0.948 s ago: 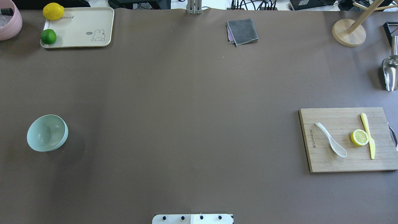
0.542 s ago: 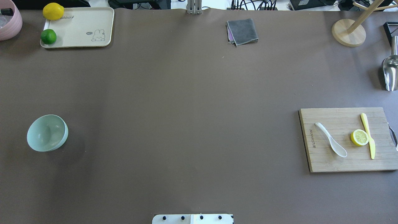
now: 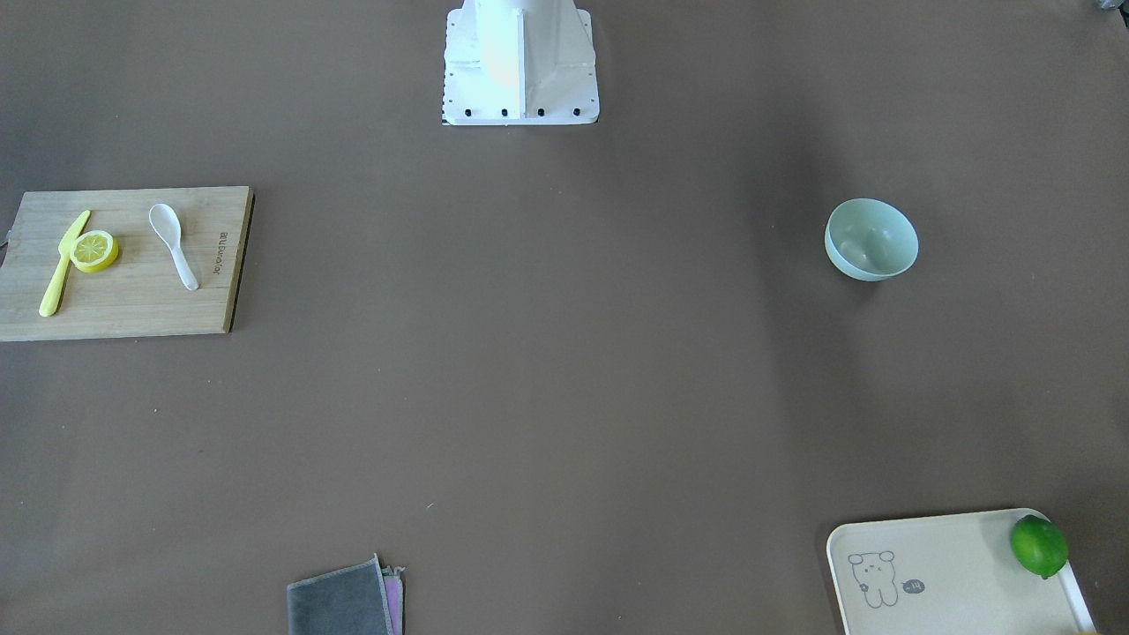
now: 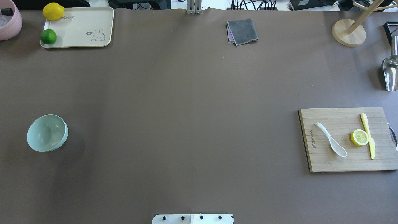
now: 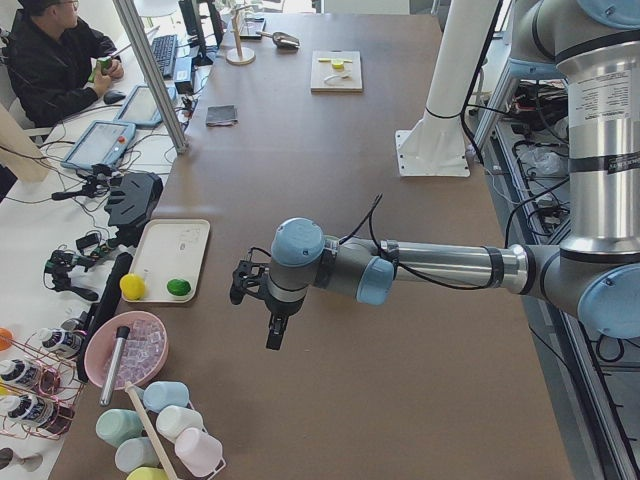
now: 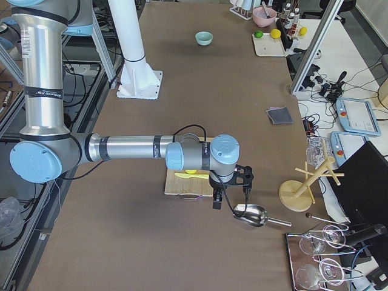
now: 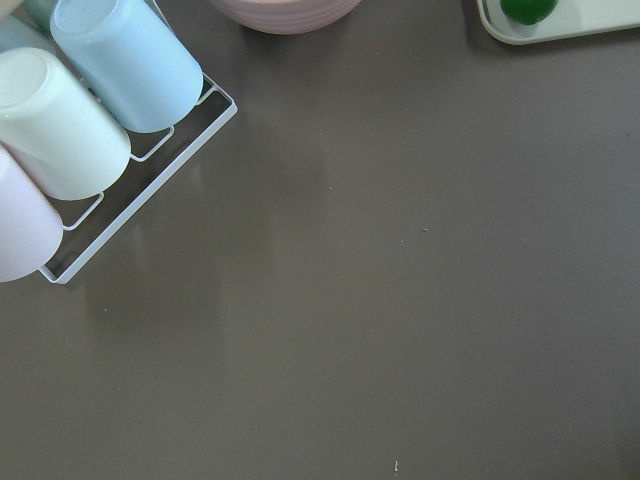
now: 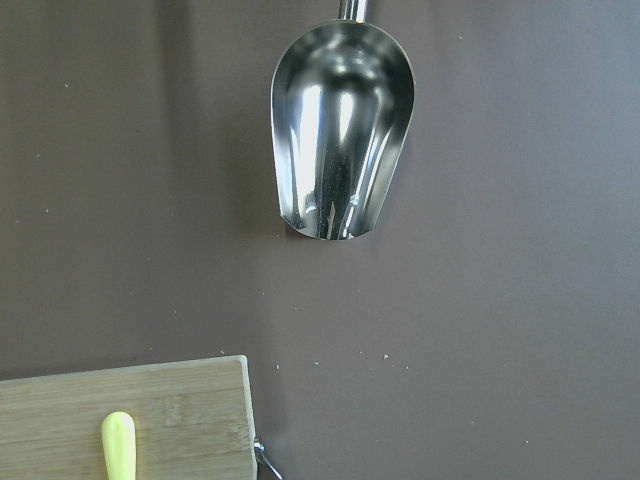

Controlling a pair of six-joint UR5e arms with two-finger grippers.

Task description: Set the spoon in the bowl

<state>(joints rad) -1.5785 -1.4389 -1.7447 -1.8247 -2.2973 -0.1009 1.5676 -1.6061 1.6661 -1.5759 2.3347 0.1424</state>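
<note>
The bowl (image 4: 47, 133) stands upright near the desk's (image 4: 186, 109) left edge. The left hand (image 5: 270, 325) is empty, but I cannot tell how it is set. The spoon (image 4: 331, 144) lies on the cutting board (image 4: 326, 163) at the right edge. The right hand (image 6: 230, 193) is empty too, and I cannot tell how it is set either.

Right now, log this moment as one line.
phase: pre-grasp | white plastic spoon: on wooden cutting board, untouched | mint-green round bowl: empty, table's opposite side

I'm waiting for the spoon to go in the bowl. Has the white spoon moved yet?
No. The spoon lies in the same spot on the cutting board, same gap from the lemon half.
</note>
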